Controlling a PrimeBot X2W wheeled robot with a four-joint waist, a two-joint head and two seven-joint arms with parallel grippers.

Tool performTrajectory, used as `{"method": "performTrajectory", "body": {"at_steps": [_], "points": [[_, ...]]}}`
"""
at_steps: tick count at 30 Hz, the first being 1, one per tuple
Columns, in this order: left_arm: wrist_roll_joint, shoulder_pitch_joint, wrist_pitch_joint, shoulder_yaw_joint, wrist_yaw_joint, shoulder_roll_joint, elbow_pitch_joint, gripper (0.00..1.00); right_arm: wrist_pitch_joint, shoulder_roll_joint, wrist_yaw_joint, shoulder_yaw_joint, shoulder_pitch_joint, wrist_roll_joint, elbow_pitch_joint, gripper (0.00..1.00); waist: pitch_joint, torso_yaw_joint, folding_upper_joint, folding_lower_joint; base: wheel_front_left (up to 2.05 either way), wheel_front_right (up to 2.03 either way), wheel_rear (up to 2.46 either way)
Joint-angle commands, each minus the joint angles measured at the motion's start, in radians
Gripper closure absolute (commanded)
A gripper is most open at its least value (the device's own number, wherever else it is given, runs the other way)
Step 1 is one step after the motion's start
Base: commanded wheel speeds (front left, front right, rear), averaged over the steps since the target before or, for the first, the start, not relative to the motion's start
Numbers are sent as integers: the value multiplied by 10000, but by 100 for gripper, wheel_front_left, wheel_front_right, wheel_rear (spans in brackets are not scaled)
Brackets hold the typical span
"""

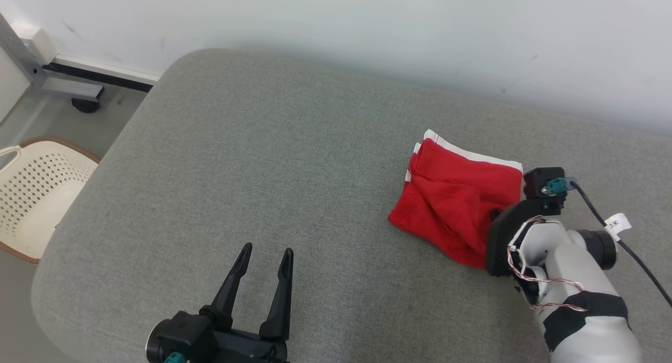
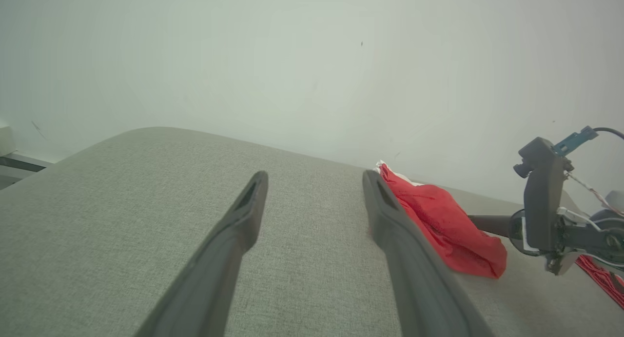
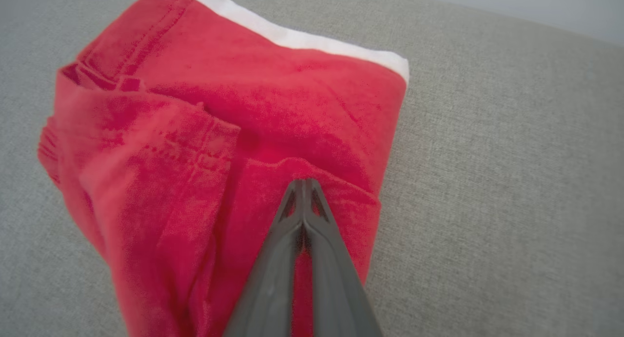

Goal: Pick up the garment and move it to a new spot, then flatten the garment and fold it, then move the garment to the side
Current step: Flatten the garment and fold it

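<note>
Right pincer (image 3: 303, 183) tight on red garment (image 3: 273, 103), white band (image 3: 312, 39) wallward.

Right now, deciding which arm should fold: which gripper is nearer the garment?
Right. The right gripper is shut on a fold of the garment; the left gripper hangs open over the cushion, well to the garment's left.

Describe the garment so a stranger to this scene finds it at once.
On the wide grey cushion against the white wall, look to the robot's right. The garment lies folded at the right gripper, shut on its near fold. It is bright red with a white band along its far edge.
</note>
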Motion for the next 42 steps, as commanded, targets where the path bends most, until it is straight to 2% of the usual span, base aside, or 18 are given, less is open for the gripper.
{"method": "performTrajectory", "body": {"at_steps": [1, 6, 10, 19, 25, 29, 30, 31, 37, 42], "points": [[79, -79, -28, -9, -37, -20, -36, 0, -122, 80, -22, 55, -12, 71, 102, 100, 103, 3, 0, 0, 0, 0, 0], [66, -136, -28, -74, -44, -19, 47, 0, -412, 311, -20, 427, -237, 34, 507, 100, 224, 230, 0, 0, 0, 0, 0], [-3, -158, -28, -75, -34, -27, 73, 0, -421, 390, -22, 1245, -364, 476, 736, 100, 200, 407, 0, 0, 0, 0, 0], [-12, 4, -28, 36, -12, -27, 87, 0, -266, 401, -22, 4299, -13, 2627, -15, 100, 30, 509, 0, 0, 0, 0, 0], [34, 69, -28, 68, -26, -22, 77, 0, -271, 410, -22, 5558, 153, 3839, -551, 100, -28, 443, 0, 0, 0, 0, 0], [55, 141, -28, 98, -13, 27, 104, 0, -529, 394, -22, 5750, -20, 4233, -818, 100, -180, 290, 0, 0, 0, 0, 0], [58, 171, -28, 119, -2, 49, 101, 0, -697, 399, -22, 5692, -85, 4114, -843, 73, -249, 228, 0, 0, 0, 0, 0], [52, 217, -28, 140, -4, 72, 96, 0, -880, 404, -22, 5572, -115, 3955, -851, 0, -303, 166, 0, 0, 0, 0, 0], [108, 352, -30, 459, 86, 171, -121, 0, -1774, 407, -20, 4529, 371, 3109, -1060, 0, -654, -322, 0, 0, 0, 0, 0], [-63, 602, -28, 943, 105, 142, -331, 0, -2792, 398, -22, 3231, 1587, 2603, -2347, 0, -925, -941, 0, 0, 0, 0, 0]]}}
